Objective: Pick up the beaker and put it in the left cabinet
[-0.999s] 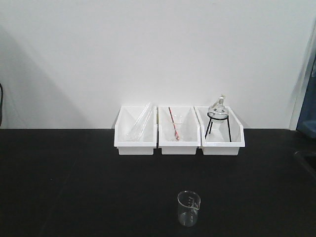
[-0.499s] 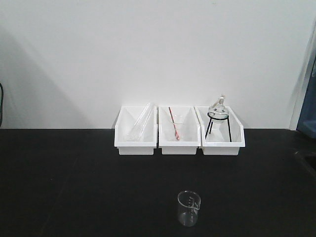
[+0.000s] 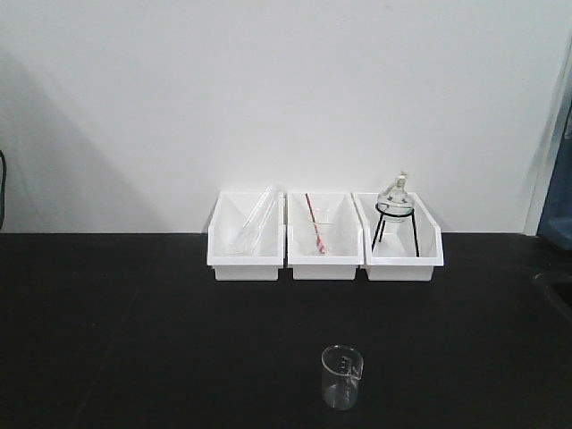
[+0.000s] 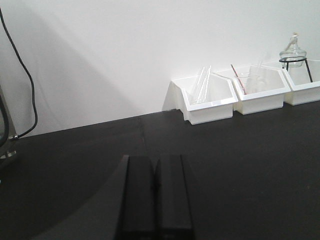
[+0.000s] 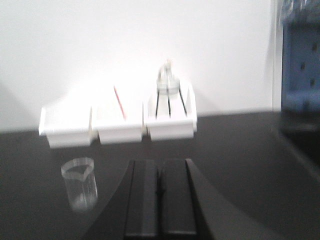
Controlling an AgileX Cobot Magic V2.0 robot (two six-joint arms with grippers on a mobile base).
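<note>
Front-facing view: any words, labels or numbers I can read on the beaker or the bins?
Beaker: faint printed marks on the glass, too small to read; blurred in the right wrist view.
White bins: no label or writing shows on them.
No legible text in any view.

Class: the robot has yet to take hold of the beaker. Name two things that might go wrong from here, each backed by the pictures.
1. The right gripper and left gripper are both shut. Approaching without opening might knock over the beaker, which stands free on the black table.
2. The beaker is clear glass, faint and blurred in the right wrist view, so its position is easy to misjudge and it could be squeezed off-centre.
</note>
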